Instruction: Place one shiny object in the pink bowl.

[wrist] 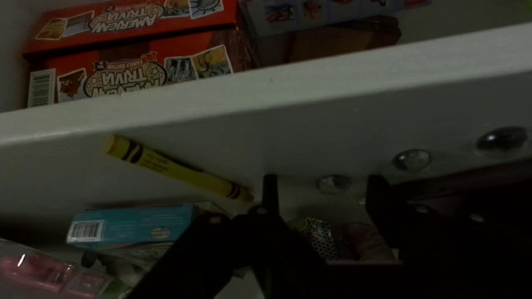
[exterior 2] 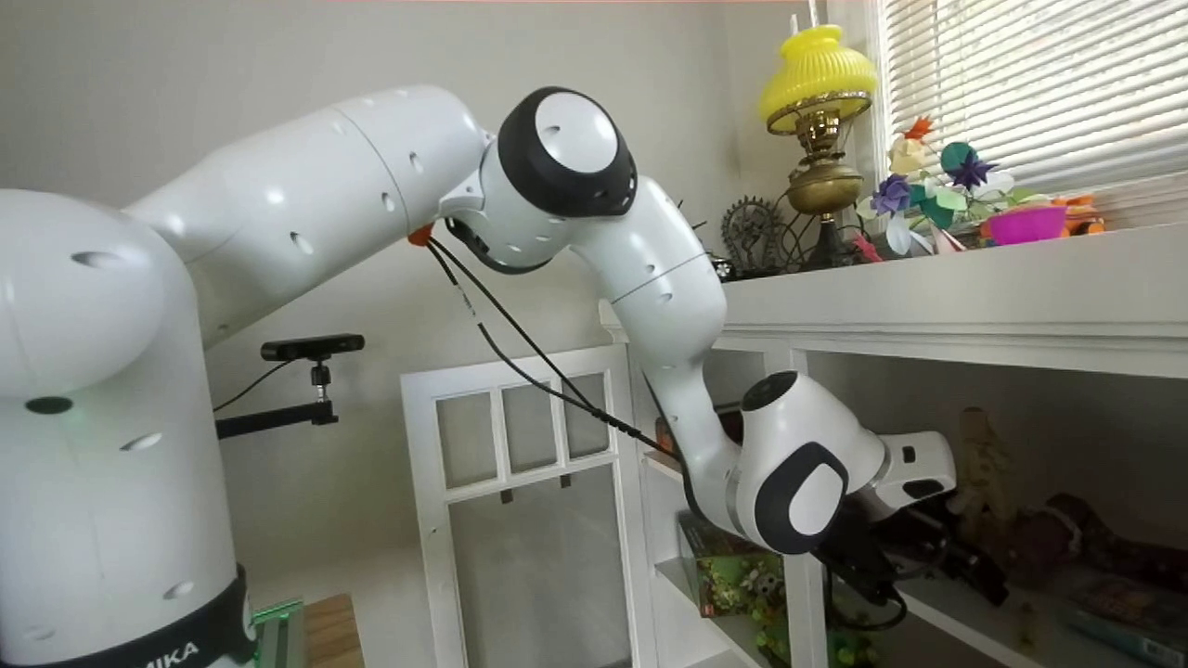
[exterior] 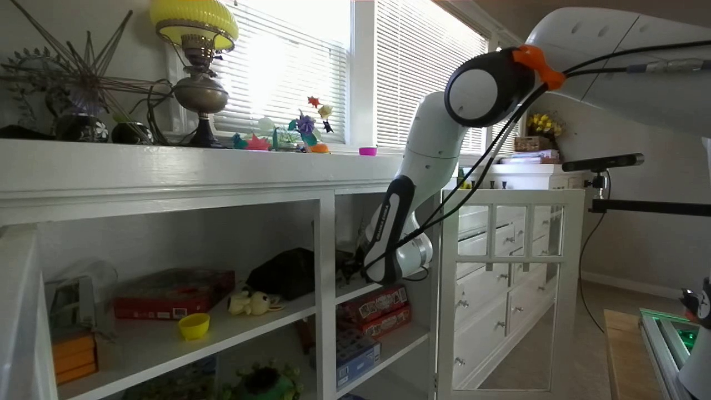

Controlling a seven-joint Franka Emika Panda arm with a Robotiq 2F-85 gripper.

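Note:
Several clear, shiny glass gems lie on the shelf in the wrist view: a near one (wrist: 333, 184), a middle one (wrist: 412, 160) and a darker one (wrist: 502, 139) at the right. My gripper (wrist: 323, 179) is open and empty; the near gem appears between its fingertips, and I cannot tell how far below. In an exterior view the gripper (exterior 2: 965, 568) reaches into the shelf compartment. The small, low pink bowl (exterior 2: 1027, 224), bright pink here, stands on the ledge above the shelves, well above the gripper; it also shows in an exterior view (exterior: 367, 150). Its inside is hidden.
A yellow crayon (wrist: 178, 172) lies left of the fingers. A teal box (wrist: 129, 226) is nearby. Red trivia boxes (wrist: 133, 54) are below the shelf edge (wrist: 266, 89). A divider (exterior: 325, 300) stands beside the arm. Paper flowers (exterior 2: 937, 190) and a lamp (exterior 2: 821, 186) are on the ledge.

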